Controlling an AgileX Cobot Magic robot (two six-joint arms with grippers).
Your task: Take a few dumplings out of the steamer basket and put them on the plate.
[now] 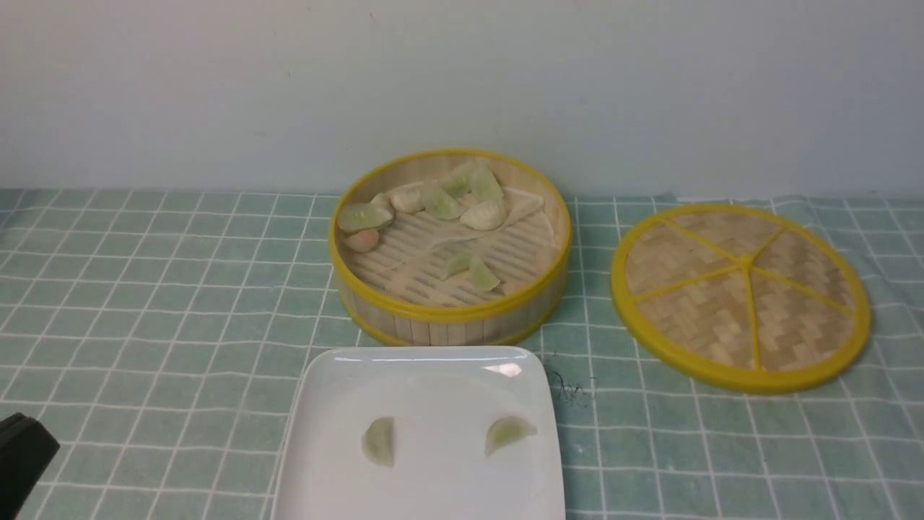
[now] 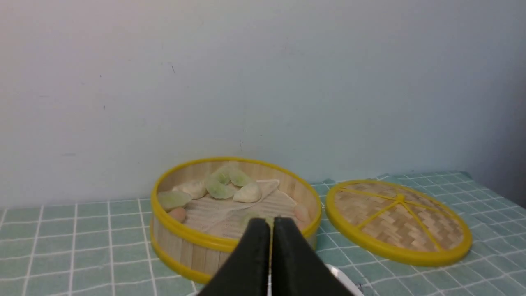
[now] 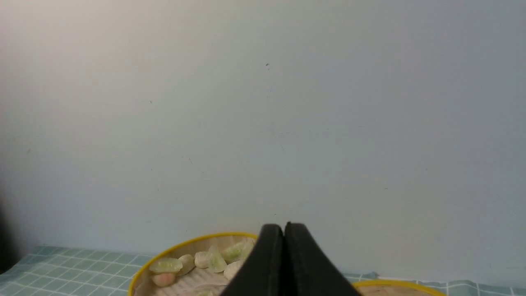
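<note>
Left gripper (image 2: 270, 224) and right gripper (image 3: 284, 227) are closed, empty. Pale green crescent dumplings (image 2: 218, 189) in the round yellow-rimmed bamboo steamer basket (image 2: 193, 242) lie straight ahead of the left gripper, which is probably the nearer one.

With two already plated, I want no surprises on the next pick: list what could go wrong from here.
1. The dumplings at the basket's back lie touching; a pick there may drag a neighbour.
2. The liner looks loose and creased; it could lift with a dumpling.
3. Left gripper and right gripper are shut; descending so would squash a dumpling.
</note>
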